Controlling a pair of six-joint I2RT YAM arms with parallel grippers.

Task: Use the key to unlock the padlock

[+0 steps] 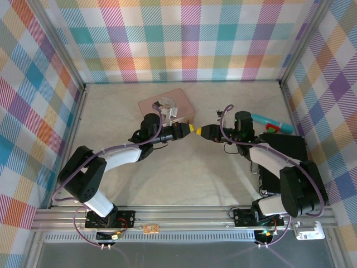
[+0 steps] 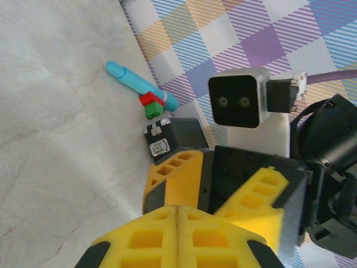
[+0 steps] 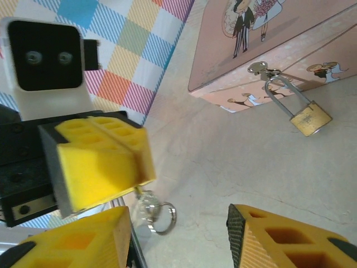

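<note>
The padlock [image 3: 305, 117] hangs by its thin silver shackle from the small clasp on the side of a pink tin [image 3: 290, 39]. Its brass body lies slanted away from the tin wall over the pale marbled surface [image 3: 240, 167]. The marks on the brass face are too blurred to read. The tin's lid carries a drawn couple, he in a dark suit and she in a pale dress, and smaller cartoon figures run along its side; no lettering on it can be made out. The left gripper [image 3: 142, 162] has its yellow fingers pressed together on the key [image 3: 146, 207]. The key's silvery head and a small split ring [image 3: 166, 215] stick out below the fingertips. The key is held well apart from the padlock, with marbled surface between them. The right gripper [image 3: 177, 229] faces the left one tip to tip, its fingers spread wide on either side of the key. In the top view the left wrist and its purple cable cross in front of the tin. In the left wrist view, off by the checked wall [image 1: 189, 39], lies a teal pen-like tool [image 2: 134, 82] with a red block [image 2: 148, 99] and a green block [image 2: 152, 110] against it. Just beside them is a black case [image 2: 184, 133] with a silver latch.
</note>
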